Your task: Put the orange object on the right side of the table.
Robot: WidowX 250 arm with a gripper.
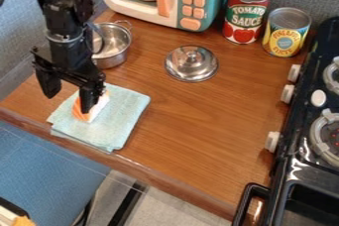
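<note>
My gripper [69, 95] hangs open at the left of the counter, its two fingers spread wide. The orange object [80, 113], an orange and white piece like salmon sushi, lies on a folded light-blue cloth [119, 126]. The right finger stands in front of the object and hides its middle; whether they touch I cannot tell. The left finger is off to the left of both object and cloth, with the object's orange edge seen between the fingers.
Behind the gripper stands a metal pot [114, 46], with a silver lid [191, 63] to its right. A toy microwave [192, 2], a tomato sauce can [244, 14] and a pineapple can [286, 32] line the back. A black stove [298, 145] borders the wooden counter [198, 131] on the right.
</note>
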